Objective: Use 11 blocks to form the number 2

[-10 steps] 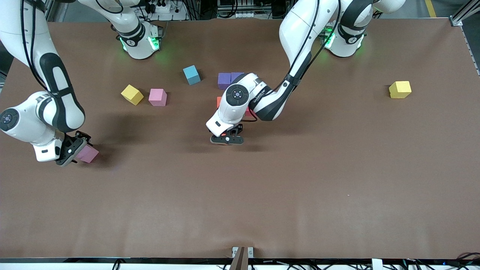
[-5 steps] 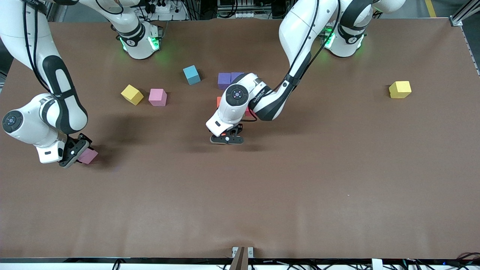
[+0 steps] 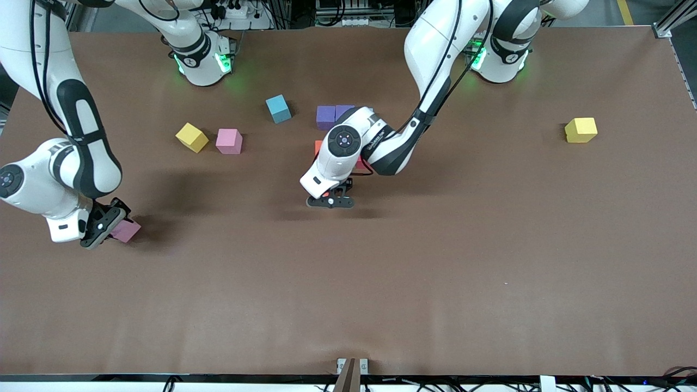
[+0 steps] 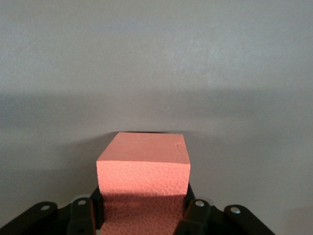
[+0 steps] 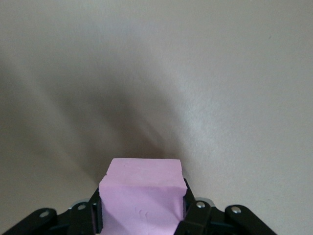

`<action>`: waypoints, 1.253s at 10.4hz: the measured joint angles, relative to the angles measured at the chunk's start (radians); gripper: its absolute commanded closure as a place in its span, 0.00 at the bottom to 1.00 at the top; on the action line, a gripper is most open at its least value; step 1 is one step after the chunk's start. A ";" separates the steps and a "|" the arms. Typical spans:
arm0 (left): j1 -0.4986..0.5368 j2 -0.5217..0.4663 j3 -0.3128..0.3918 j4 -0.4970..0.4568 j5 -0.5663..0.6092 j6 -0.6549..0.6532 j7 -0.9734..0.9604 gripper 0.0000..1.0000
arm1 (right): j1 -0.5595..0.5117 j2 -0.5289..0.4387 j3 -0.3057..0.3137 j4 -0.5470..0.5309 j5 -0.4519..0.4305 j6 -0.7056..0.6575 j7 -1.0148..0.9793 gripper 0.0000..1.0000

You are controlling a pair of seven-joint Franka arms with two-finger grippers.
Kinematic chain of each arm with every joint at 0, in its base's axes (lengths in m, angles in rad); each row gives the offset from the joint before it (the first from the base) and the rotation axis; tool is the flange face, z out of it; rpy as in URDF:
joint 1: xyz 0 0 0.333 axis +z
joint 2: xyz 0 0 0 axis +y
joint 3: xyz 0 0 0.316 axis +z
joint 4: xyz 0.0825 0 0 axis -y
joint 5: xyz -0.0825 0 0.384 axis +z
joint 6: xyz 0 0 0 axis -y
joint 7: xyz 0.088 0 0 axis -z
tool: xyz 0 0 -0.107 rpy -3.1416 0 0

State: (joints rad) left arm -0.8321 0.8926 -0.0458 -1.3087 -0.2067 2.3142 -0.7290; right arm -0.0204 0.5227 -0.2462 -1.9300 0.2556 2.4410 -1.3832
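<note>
Both grippers loaded | left gripper: orange block | right gripper: pink block

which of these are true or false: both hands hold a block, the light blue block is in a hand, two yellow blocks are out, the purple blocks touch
1. Both hands hold a block. True: the left hand grips an orange block, the right hand a pink block.
2. The light blue block is in a hand. False: it sits on the table.
3. Two yellow blocks are out. True.
4. The purple blocks are apart. False: they sit side by side, touching.
</note>
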 measured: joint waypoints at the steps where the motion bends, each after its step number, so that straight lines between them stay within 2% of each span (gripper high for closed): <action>1: 0.000 0.000 0.000 0.000 0.000 -0.016 0.000 0.94 | 0.000 0.000 0.005 0.029 0.000 -0.045 0.027 0.76; 4: -0.001 0.000 0.000 0.000 0.000 -0.039 0.000 0.93 | 0.001 -0.012 0.018 0.076 0.001 -0.147 0.088 0.76; 8: -0.004 0.000 0.000 0.001 0.000 -0.040 0.000 0.93 | 0.016 -0.059 0.037 0.099 0.002 -0.222 0.190 0.76; 13: -0.007 0.000 0.000 0.002 0.000 -0.040 0.001 0.93 | 0.018 -0.066 0.061 0.119 0.002 -0.273 0.251 0.76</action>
State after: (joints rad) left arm -0.8387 0.8928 -0.0461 -1.3069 -0.2069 2.2742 -0.7282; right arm -0.0025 0.4567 -0.1850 -1.8105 0.2573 2.1680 -1.1320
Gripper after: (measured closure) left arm 0.419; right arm 0.405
